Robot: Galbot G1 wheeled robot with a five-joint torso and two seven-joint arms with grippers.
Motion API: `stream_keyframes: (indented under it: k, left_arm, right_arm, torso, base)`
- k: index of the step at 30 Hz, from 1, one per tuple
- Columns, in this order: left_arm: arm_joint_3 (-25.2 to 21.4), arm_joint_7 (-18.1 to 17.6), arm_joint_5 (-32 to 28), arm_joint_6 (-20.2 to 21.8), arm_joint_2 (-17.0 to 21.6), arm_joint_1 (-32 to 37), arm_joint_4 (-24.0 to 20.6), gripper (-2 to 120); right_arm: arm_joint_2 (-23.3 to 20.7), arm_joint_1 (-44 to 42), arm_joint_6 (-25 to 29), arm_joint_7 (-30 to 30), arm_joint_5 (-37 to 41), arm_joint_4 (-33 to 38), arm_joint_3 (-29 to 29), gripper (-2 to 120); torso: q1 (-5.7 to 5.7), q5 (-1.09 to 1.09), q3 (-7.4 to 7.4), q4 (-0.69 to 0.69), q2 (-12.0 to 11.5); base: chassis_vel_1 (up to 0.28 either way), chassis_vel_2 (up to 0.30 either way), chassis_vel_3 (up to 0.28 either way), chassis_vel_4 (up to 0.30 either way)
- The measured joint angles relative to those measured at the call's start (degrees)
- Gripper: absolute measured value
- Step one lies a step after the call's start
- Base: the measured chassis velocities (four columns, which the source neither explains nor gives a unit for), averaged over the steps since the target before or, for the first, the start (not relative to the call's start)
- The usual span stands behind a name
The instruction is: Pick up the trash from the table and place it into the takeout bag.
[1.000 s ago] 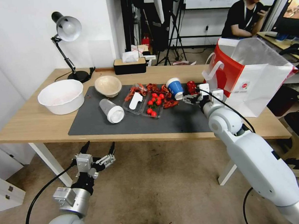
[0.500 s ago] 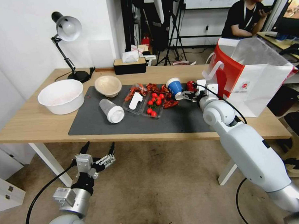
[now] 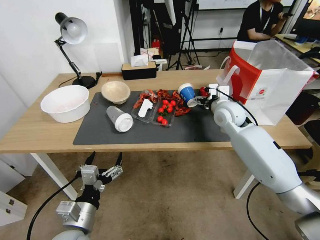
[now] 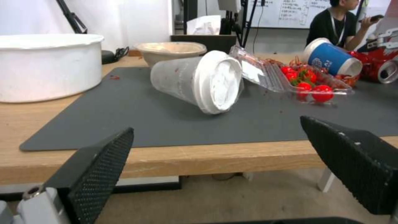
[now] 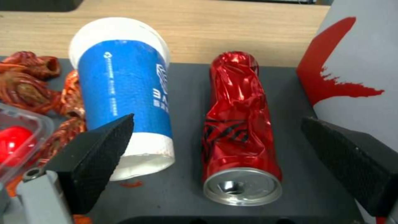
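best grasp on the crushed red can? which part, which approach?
Grip the crushed red can across its dented mid-body, from the front at a low slant. It lies on its side on the dark grey mat, long axis between the right gripper fingers, which are open and straddle it. The blue paper cup lies close on one side and the takeout bag on the other, so keep the fingers tight to the can.
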Motion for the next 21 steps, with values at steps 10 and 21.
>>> stream_keyframes:
  k: [10, 21]
  left_arm:
    - [-0.09, 0.0, -0.07, -0.01, -0.17, 0.06, 0.1, 100]
    - [-0.33, 0.02, -0.11, -0.03, -0.25, 0.04, 0.26, 100]
  right_arm:
    - [1.59, 2.93, -1.83, 2.08, 1.33, -4.88, -0.84, 100]
    - [2.85, 5.64, -3.45, 2.29, 2.56, -10.17, -1.34, 100]
  torso:
    - [0.0, 0.01, 0.0, 0.0, 0.0]
    - [0.0, 0.0, 0.0, 0.0, 0.0]
  base:
    - [0.0, 0.0, 0.0, 0.0]
    - [0.0, 0.0, 0.0, 0.0]
